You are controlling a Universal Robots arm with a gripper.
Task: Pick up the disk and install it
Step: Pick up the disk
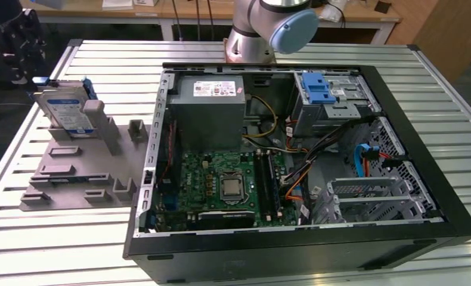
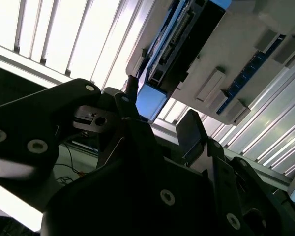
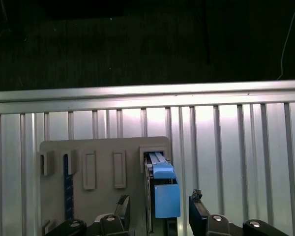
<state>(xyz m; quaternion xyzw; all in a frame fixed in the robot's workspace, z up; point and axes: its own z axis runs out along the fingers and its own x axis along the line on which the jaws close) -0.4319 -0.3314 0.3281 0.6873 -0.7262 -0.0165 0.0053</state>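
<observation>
The disk (image 1: 63, 111) stands on edge in a slot at the far end of a grey holder (image 1: 84, 176), on the table at the exterior view's left. It is silver-grey with a blue-and-white label and blue rails. In the first wrist view, the disk's blue rail (image 3: 166, 196) lies in the gap between the black fingers (image 3: 122, 209) of my gripper (image 3: 160, 210). The gripper is open and holds nothing. The second wrist view shows the gripper (image 2: 160, 115) short of the disk (image 2: 184, 39), with no contact visible.
An open computer case (image 1: 426, 196) takes up the middle and right of the slatted table (image 1: 52, 250). Inside are a grey box with a white sticker (image 1: 207, 104), a green board (image 1: 228, 185), cables and a metal cage with a blue latch (image 1: 319, 89). The arm's base (image 1: 259, 30) stands behind the case.
</observation>
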